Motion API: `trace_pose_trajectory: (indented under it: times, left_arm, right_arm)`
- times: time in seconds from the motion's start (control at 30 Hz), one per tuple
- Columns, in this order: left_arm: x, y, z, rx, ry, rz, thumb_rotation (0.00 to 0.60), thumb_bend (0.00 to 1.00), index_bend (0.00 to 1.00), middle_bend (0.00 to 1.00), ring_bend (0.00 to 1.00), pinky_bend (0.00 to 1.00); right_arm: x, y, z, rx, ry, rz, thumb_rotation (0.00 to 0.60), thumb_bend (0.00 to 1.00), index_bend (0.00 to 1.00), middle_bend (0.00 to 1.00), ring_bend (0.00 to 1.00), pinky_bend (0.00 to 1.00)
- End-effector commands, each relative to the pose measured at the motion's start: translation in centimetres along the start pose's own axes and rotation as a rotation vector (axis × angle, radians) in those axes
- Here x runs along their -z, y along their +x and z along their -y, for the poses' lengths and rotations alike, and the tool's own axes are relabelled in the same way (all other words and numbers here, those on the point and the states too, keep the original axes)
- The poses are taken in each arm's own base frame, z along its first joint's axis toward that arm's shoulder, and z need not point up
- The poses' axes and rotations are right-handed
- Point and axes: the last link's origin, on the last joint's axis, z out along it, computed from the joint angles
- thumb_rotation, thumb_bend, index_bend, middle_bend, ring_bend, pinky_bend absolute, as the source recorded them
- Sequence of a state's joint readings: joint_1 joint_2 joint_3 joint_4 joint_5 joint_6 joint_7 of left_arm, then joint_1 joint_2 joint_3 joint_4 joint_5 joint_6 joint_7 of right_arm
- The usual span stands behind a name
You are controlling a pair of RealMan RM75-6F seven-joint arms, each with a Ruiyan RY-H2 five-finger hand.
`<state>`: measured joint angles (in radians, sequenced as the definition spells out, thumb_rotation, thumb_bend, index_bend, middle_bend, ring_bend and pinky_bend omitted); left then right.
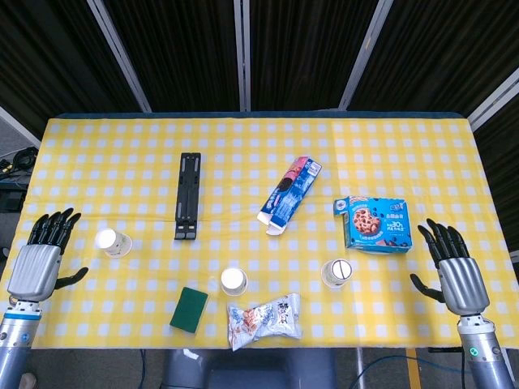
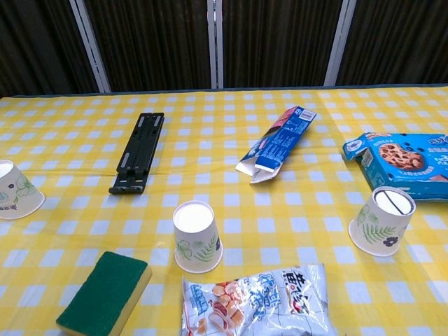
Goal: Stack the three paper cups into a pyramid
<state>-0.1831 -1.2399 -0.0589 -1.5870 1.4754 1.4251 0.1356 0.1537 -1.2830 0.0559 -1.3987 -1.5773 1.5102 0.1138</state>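
A yellow-and-white checked cloth covers the surface [image 1: 405, 154], with dark slatted panels behind its far edge. Three paper cups stand upside down and apart near the front edge: a left cup [image 1: 113, 242], a middle cup [image 1: 233, 281] and a right cup [image 1: 336, 273], all tapered with leaf prints. The left hand [image 1: 40, 255] and right hand [image 1: 454, 263] hover at the side edges, fingers spread, holding nothing.

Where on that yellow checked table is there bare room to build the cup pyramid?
Bare cloth lies between the black plastic bracket and the open blue carton, and along the far edge. The near edge is crowded: green sponge, middle paper cup, snack bag.
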Motion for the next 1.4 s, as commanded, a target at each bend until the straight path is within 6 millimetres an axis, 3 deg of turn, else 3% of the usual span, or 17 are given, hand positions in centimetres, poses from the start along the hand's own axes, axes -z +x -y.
trace_pose_trajectory:
  times: [0.03, 0.67, 0.87, 1.4]
  left_arm:
    - [0.0, 0.0, 0.0, -0.001, 0.001, 0.008, 0.600, 0.16, 0.00, 0.00, 0.00, 0.00]
    - [-1.1, -0.3, 0.6, 0.002, 0.012, 0.068, 0.600, 0.18, 0.00, 0.00, 0.00, 0.00]
    - [-2.6, -0.8, 0.7, 0.019, 0.032, 0.112, 0.600, 0.24, 0.07, 0.00, 0.00, 0.00]
    - [-5.3, -2.8, 0.9, 0.010, 0.069, 0.228, 0.600, 0.24, 0.25, 0.00, 0.00, 0.00]
  right_arm:
    - [0.0, 0.0, 0.0, 0.001, -0.002, 0.002, 0.600, 0.15, 0.04, 0.00, 0.00, 0.00]
    - [0.0, -0.2, -0.1, -0.005, -0.002, 0.024, 0.600, 0.15, 0.04, 0.00, 0.00, 0.00]
    - [0.1, 0.0, 0.0, -0.010, 0.001, 0.022, 0.600, 0.15, 0.04, 0.00, 0.00, 0.00]
    - [0.1, -0.2, -0.1, -0.007, 0.000, 0.028, 0.600, 0.15, 0.05, 0.00, 0.00, 0.00]
